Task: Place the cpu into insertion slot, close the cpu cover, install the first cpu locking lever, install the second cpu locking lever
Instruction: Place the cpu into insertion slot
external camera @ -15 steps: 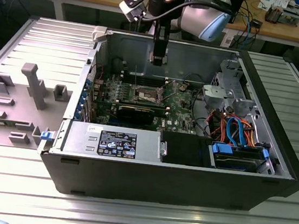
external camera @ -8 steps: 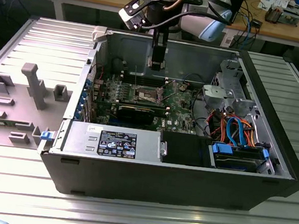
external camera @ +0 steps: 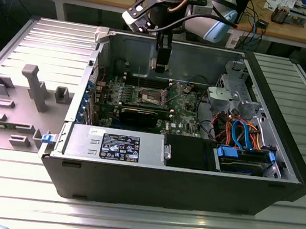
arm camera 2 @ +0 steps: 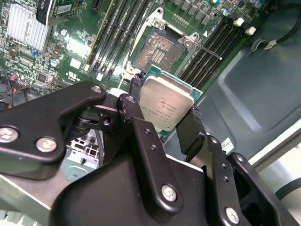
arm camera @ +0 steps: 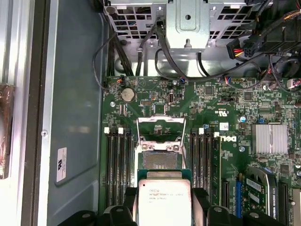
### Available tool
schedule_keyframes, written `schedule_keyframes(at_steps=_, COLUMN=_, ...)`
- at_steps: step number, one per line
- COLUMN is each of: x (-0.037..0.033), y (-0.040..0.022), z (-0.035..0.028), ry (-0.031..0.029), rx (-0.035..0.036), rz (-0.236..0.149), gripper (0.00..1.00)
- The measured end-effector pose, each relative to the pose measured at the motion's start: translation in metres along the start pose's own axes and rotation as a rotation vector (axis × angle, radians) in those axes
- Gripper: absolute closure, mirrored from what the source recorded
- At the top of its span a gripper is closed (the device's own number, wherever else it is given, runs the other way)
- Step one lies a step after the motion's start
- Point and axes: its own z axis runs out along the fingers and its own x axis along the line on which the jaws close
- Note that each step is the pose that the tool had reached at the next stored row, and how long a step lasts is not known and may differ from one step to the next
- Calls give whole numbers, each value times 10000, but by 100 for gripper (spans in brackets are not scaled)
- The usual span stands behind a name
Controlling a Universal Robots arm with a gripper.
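Note:
My gripper (arm camera 2: 164, 106) is shut on the cpu (arm camera 2: 165, 107), a flat square chip with a silver-grey top and green edge, gripped at two opposite sides. In the first wrist view the cpu (arm camera: 163, 200) hangs just short of the insertion slot (arm camera: 161, 160), whose dark contact field lies bare inside its silver rim. The cpu cover (arm camera: 161, 123), a thin silver frame, stands swung up on the slot's far side. A thin locking lever (arm camera 2: 209, 51) sticks out beside the insertion slot (arm camera 2: 157, 49). In the exterior view my gripper (external camera: 160, 66) hovers over the green motherboard (external camera: 185, 104) inside the open computer case.
Black memory slots (arm camera: 117, 157) flank the socket on both sides. A finned heatsink (arm camera: 269, 139), a metal drive cage (arm camera: 188, 19) and loose cables (arm camera: 141, 56) sit around it. The power supply (external camera: 116, 143) lines the case front; a grey fixture (external camera: 33, 86) stands at the exterior view's left.

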Motion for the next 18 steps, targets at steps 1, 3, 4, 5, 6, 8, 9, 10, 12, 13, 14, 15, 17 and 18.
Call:
schedule_keyframes(at_steps=1, x=0, y=0, z=0, ry=-1, rx=0, rz=-1, gripper=45)
schedule_keyframes(at_steps=3, x=0, y=0, z=0, ry=0, rx=0, rz=-2, gripper=45)
schedule_keyframes(at_steps=4, x=0, y=0, z=0, ry=0, rx=0, rz=-2, gripper=45)
schedule_keyframes(at_steps=5, x=0, y=0, z=0, ry=0, rx=0, rz=-3, gripper=45)
schedule_keyframes(at_steps=6, x=0, y=0, z=0, ry=0, rx=0, rz=-4, gripper=45)
schedule_keyframes(at_steps=8, x=0, y=0, z=0, ry=0, rx=0, rz=-5, gripper=45)
schedule_keyframes(at_steps=9, x=0, y=0, z=0, ry=0, rx=0, rz=-7, gripper=45)
schedule_keyframes(at_steps=10, x=0, y=0, z=1, ry=1, rx=1, rz=-32, gripper=45)
schedule_keyframes(at_steps=12, x=0, y=-1, z=17, ry=20, rx=7, rz=-417, gripper=45)
schedule_keyframes(at_steps=13, x=0, y=-1, z=22, ry=19, rx=8, rz=-453, gripper=45)
schedule_keyframes(at_steps=14, x=1, y=-1, z=32, ry=21, rx=7, rz=-460, gripper=45)
schedule_keyframes(at_steps=15, x=1, y=-3, z=68, ry=20, rx=8, rz=-462, gripper=45)
schedule_keyframes(at_steps=17, x=1, y=-5, z=130, ry=21, rx=8, rz=-467, gripper=45)
schedule_keyframes(at_steps=18, x=1, y=-6, z=137, ry=22, rx=8, rz=-467, gripper=45)
